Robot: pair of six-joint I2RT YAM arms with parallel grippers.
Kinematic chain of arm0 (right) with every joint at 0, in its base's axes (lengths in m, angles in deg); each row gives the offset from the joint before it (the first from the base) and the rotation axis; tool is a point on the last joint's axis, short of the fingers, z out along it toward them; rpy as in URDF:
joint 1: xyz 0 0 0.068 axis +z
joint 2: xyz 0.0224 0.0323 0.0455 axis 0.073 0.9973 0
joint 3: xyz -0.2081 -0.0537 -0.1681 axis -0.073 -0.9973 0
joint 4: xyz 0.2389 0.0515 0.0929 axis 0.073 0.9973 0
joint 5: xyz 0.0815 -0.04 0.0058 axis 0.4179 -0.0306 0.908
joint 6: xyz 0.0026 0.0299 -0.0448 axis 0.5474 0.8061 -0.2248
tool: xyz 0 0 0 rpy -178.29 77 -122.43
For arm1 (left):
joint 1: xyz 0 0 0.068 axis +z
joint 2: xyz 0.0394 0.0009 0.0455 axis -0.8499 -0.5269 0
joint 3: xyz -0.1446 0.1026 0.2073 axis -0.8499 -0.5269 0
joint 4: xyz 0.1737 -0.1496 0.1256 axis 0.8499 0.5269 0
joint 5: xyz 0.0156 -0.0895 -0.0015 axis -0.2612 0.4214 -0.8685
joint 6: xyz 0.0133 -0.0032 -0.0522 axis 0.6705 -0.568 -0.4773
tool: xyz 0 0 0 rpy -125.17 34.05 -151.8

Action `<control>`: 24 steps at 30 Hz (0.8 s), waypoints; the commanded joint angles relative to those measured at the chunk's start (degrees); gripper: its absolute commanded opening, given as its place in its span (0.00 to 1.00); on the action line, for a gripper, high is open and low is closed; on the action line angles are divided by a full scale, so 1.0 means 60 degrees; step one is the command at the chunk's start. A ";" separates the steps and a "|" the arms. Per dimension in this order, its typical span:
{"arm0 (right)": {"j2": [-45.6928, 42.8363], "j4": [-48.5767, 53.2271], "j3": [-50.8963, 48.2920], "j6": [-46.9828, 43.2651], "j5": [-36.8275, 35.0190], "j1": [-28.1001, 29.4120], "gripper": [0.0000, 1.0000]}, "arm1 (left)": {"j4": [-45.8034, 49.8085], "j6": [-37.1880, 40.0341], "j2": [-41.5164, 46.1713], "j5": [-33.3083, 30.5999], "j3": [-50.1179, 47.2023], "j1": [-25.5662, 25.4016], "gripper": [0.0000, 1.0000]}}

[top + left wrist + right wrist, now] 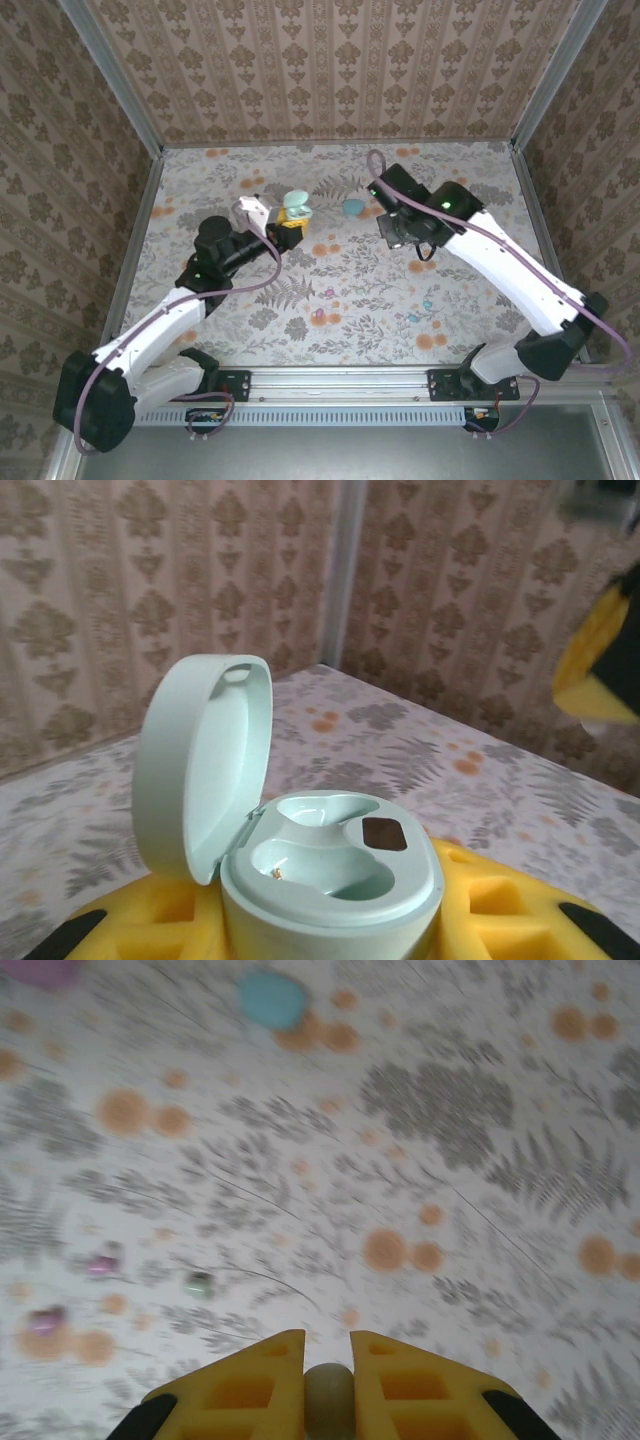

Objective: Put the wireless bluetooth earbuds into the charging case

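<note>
My left gripper (285, 228) is shut on the base of a pale mint charging case (330, 880). The case stands upright between the yellow fingers (500, 905), its lid (200, 760) swung open to the left. Both of its sockets are empty. My right gripper (328, 1360) hangs above the flowered cloth, shut on a small rounded grey-green earbud (329, 1400) pinched between its pads. In the top view this gripper (392, 232) is to the right of the held case (296, 207). Loose earbuds lie on the cloth: two pink (103, 1264) (45, 1320) and one greenish (199, 1282).
A closed cyan case (353, 208) lies between the two grippers, also in the right wrist view (271, 998). A pink case (40, 970) shows at that view's top left corner. Patterned walls and a metal frame (140, 130) enclose the table.
</note>
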 commanded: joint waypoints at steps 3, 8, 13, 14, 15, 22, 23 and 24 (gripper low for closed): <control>-0.0161 -0.1256 0.0490 -0.0801 0.1992 0.0322 0.17 | -0.1223 -0.0004 -0.0583 0.0522 0.0548 -0.0517 0.34; -0.0477 -0.2045 0.0330 -0.0955 0.2508 0.0546 0.17 | -0.1551 0.0054 -0.1166 0.1000 0.0873 -0.0811 0.34; -0.0465 -0.2638 0.0215 -0.0981 0.2706 0.0579 0.17 | -0.1500 0.0123 -0.1454 0.1170 0.1087 -0.0967 0.34; -0.0422 -0.2657 0.0265 -0.0980 0.2719 0.0577 0.17 | -0.1529 0.0126 -0.1487 0.1191 0.1101 -0.0982 0.34; -0.0347 -0.2659 0.0328 -0.0984 0.2700 0.0575 0.17 | -0.1543 0.0126 -0.1522 0.1215 0.1117 -0.1009 0.34; 0.0108 -0.2911 0.0494 -0.0906 0.2429 0.0586 0.17 | -0.1532 0.0141 -0.1511 0.1387 0.1099 -0.1084 0.34; 0.0127 -0.2961 0.0508 -0.0907 0.2375 0.0592 0.17 | -0.1523 0.0141 -0.1502 0.1401 0.1106 -0.1092 0.34; 0.0143 -0.2981 0.0538 -0.0911 0.2288 0.0590 0.17 | -0.1513 0.0141 -0.1507 0.1415 0.1097 -0.1095 0.34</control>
